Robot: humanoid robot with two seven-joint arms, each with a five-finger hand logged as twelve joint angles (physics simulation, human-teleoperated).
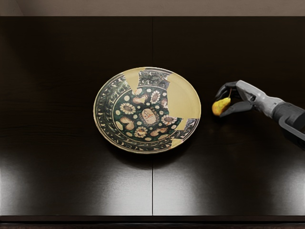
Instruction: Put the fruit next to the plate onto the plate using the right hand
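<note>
The right hand [237, 98] has its dark fingers closed around the small yellow pear-shaped fruit [220, 106], just right of the round patterned ceramic plate [190, 102] on the dark tabletop [71, 181]; the fruit looks light, firm and smooth-skinned, so it is probably best gripped across its belly.

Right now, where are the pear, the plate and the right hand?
pear [219, 106]: head view, its yellow body.
plate [189, 99]: head view, bare yellow rim.
right hand [239, 95]: head view, middle of the hand.

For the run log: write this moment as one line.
right hand: closed around fruit | fruit: right of plate, off it | left hand: not in view
</note>
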